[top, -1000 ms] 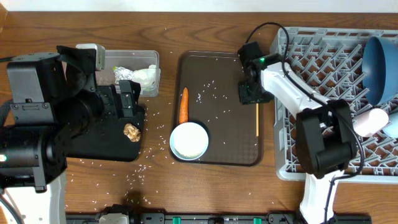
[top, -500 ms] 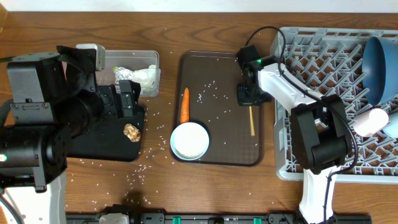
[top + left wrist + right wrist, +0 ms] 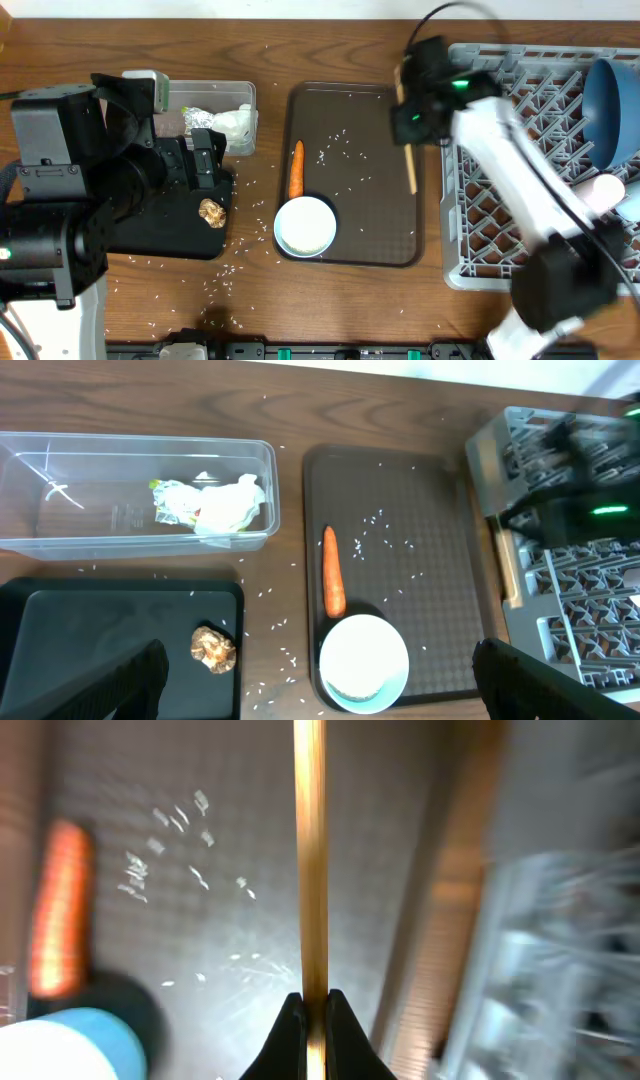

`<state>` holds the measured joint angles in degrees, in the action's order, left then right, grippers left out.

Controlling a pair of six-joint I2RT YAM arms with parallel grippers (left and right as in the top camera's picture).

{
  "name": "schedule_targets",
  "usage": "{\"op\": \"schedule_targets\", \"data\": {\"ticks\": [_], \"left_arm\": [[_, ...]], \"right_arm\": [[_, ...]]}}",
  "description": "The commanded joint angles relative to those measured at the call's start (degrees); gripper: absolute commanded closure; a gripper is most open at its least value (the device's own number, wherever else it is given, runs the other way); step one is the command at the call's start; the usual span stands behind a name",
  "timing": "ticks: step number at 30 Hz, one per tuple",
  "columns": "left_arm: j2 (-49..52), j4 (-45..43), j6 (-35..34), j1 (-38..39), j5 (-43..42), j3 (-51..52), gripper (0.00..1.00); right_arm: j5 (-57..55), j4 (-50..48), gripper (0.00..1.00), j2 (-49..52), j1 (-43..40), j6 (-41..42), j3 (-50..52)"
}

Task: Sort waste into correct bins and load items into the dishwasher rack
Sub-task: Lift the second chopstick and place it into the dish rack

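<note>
My right gripper (image 3: 407,118) is shut on a wooden chopstick (image 3: 409,168) and holds it above the right edge of the brown serving tray (image 3: 350,250), beside the grey dishwasher rack (image 3: 500,200). In the right wrist view the chopstick (image 3: 309,850) runs up from the shut jaws (image 3: 311,1010). An orange carrot (image 3: 296,168) and a white bowl (image 3: 304,225) lie on the serving tray. The dark-blue dish (image 3: 612,105) and white cups (image 3: 598,195) sit in the rack. My left gripper (image 3: 310,690) is open, high above the table. A brown food lump (image 3: 214,648) lies on the black tray (image 3: 100,630).
The clear tub (image 3: 100,490) holds a wrapper and white tissue (image 3: 225,505). Loose rice (image 3: 335,150) is scattered over the serving tray and on the wooden table (image 3: 240,270) around the black tray.
My right gripper has lifted the chopstick off the serving tray and moved almost straight up. The left arm has not moved.
</note>
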<state>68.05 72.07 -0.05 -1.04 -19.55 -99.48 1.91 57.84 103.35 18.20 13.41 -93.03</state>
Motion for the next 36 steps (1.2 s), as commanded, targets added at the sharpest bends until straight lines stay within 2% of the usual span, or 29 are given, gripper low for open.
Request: {"op": "schedule_targets", "data": {"ticks": [1,9,16,20,22,24,25,30,36], "left_arm": [[0.04,0.15,0.02,-0.13,-0.52,-0.35,0.02],[0.04,0.15,0.02,-0.13,-0.55,-0.35,0.02],[0.04,0.15,0.02,-0.13,-0.55,-0.35,0.02],[0.04,0.15,0.00,-0.13,-0.52,-0.35,0.02],[0.04,0.15,0.02,-0.13,-0.52,-0.35,0.02],[0.04,0.15,0.02,-0.13,-0.55,-0.35,0.02],[0.04,0.15,0.02,-0.13,-0.52,-0.35,0.02],[0.04,0.15,0.02,-0.13,-0.52,-0.35,0.02],[0.04,0.33,-1.99,-0.13,-4.02,-0.35,0.02]], "right_arm": [[-2.51,1.79,0.99,-6.64,-4.74,-2.93,-1.16],[-1.55,6.16,0.99,-8.02,-15.74,-8.52,1.03],[-0.52,2.47,0.99,-3.30,-15.17,-9.64,7.87],[-0.57,-0.15,0.96,-1.99,-14.99,-9.64,8.52],[-0.52,-0.81,0.84,-2.12,-14.78,-9.64,8.33],[-0.35,0.52,0.62,-2.99,-14.78,-9.79,7.13],[-0.35,1.42,0.56,-3.63,-14.78,-9.90,6.38],[2.45,4.13,0.40,-8.81,-14.62,-9.84,1.99],[10.82,2.05,0.17,-18.03,-14.32,-9.53,1.14]]}}
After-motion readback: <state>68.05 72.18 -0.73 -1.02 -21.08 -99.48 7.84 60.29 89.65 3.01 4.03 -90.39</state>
